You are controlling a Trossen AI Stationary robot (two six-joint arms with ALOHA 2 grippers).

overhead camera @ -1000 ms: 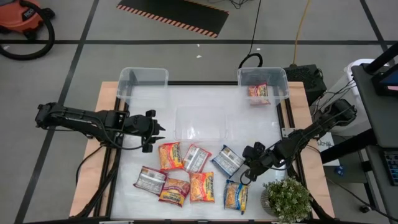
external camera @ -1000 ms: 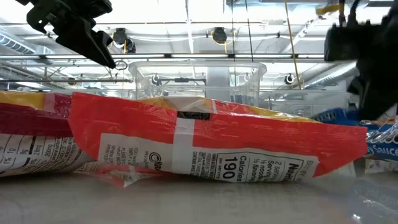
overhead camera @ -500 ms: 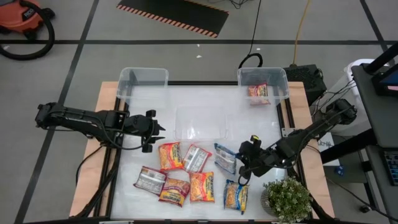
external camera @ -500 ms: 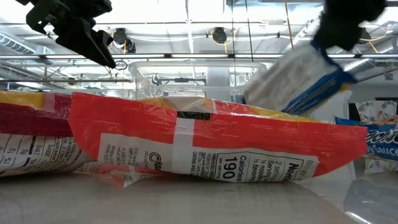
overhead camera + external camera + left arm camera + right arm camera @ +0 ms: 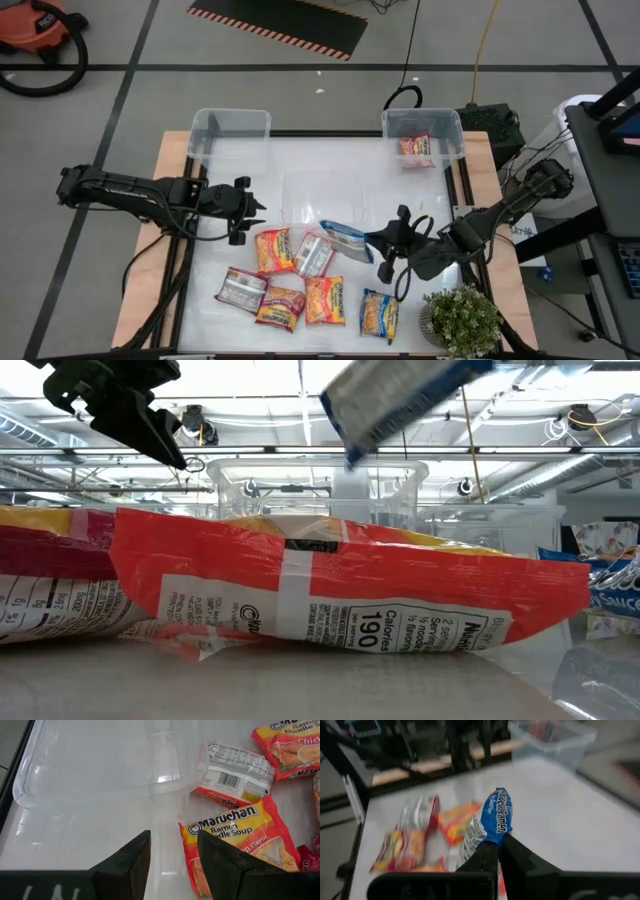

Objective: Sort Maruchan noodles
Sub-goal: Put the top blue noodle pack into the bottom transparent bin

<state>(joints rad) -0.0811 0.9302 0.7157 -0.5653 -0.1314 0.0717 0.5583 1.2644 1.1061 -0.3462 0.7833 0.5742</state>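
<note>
Several Maruchan noodle packets lie flat on the near half of the white table (image 5: 300, 165), among them an orange one (image 5: 273, 250) (image 5: 235, 845) and a silver-red one (image 5: 315, 254). One more packet (image 5: 416, 150) lies in the far right clear bin (image 5: 447, 128). My right gripper (image 5: 378, 241) is shut on a blue packet (image 5: 345, 238) (image 5: 492, 817) (image 5: 400, 395) held above the table's middle. My left gripper (image 5: 256, 210) (image 5: 172, 855) hovers open at the left, just beyond the orange packet, with nothing between its fingers. My right gripper pinches one short end of the blue packet (image 5: 487, 840) between its two fingers. The fingers come nearly level from the table's right side. The packet sticks out past the fingertips toward the left, tilted and lifted clear of the table and the other packets.
A clear bin (image 5: 230, 133) stands at the far left corner, and a clear shallow tray (image 5: 322, 197) (image 5: 100, 765) sits in the middle of the table. A potted plant (image 5: 461, 320) stands at the near right corner.
My right gripper has risen from the table's near right with the blue packet and swung toward the middle, tipping from pointing steeply down to nearly level. The packet went from lying among the others to hanging clear above them.
</note>
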